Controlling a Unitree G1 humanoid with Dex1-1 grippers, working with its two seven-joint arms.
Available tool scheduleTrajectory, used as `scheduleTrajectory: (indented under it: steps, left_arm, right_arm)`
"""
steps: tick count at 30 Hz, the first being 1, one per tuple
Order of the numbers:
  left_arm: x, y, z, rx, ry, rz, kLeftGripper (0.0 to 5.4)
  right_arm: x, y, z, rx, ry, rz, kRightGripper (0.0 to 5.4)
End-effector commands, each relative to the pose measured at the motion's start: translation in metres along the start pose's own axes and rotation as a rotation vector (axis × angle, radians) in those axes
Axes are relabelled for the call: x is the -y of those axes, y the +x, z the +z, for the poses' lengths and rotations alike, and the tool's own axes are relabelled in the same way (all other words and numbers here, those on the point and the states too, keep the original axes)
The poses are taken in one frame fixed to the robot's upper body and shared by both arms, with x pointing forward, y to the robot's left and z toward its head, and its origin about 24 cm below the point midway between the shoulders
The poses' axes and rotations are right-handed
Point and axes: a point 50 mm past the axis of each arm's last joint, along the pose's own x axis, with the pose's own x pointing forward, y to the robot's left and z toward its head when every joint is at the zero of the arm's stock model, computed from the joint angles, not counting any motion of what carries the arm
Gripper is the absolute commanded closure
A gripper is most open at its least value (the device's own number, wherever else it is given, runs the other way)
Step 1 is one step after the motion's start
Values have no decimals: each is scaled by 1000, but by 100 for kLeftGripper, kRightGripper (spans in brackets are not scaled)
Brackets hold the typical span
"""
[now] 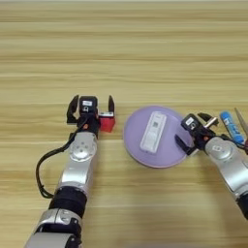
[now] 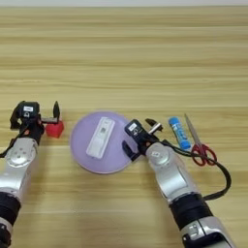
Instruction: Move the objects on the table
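Observation:
A round lavender plate lies on the wooden table between my two arms. On it rests the slim white bar, lying slightly tilted. The small red cube sits on the table just left of the plate. My left gripper is open, and the cube lies close by its plate-side finger, not between the two. At the plate's right rim my right gripper is also open. One of its fingers reaches over the rim, and it holds nothing.
A blue tube and red-handled scissors lie on the table right of the right gripper. A black cable loops beside the left forearm. Bare wood stretches across the far half of the table.

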Motion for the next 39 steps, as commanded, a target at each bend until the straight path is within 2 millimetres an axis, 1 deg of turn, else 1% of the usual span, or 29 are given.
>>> scheduleTrajectory:
  steps: [1,8,14,20,27,30,35,39]
  left_arm:
    - [-1,-1,-5,-26,9,-14,0]
    - [-2,-2,-5,-26,10,-20,0]
    - [-2,-2,-5,-23,13,-30,0]
    - [1,-3,-5,-11,29,-79,0]
    - [2,-6,-7,-12,46,-155,0]
    - [1,-6,-7,-11,47,-164,0]
    - [1,-6,-7,-7,45,-172,0]
    - [3,-7,-7,-6,44,-176,0]
  right_arm:
    - [4,0,15,97,86,-30,3]
    - [11,0,27,195,165,-77,3]
    - [31,-1,30,229,243,-210,3]
    - [40,0,34,278,265,-290,3]
    - [40,8,33,324,365,-308,3]
    - [41,11,30,337,357,-329,3]
    - [53,10,30,367,387,-400,3]
    - [57,9,28,382,411,-427,3]
